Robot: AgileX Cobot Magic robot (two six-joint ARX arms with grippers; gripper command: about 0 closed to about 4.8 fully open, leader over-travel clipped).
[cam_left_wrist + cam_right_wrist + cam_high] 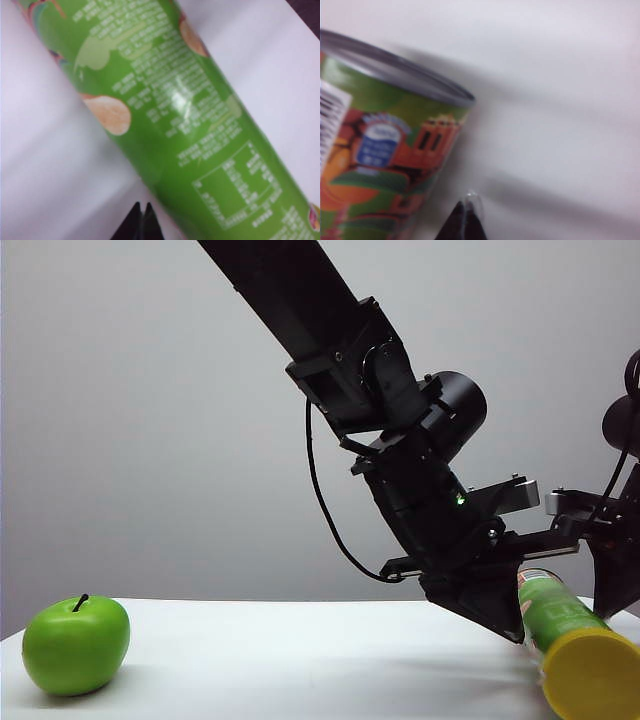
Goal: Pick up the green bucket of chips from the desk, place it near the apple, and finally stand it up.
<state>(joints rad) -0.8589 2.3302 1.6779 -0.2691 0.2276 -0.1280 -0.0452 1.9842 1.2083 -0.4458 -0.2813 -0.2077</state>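
We find the green bucket of chips [568, 628] lying on its side at the right end of the desk [300, 660], yellow lid [592, 676] toward the exterior camera, silver base [395, 67] away. The left gripper [140, 220] is beside its printed wall, both fingers pressed together, holding nothing. The right gripper [465, 220] sits near the base end, likewise closed and empty. The apple [76, 644] rests well apart at the desk's left end.
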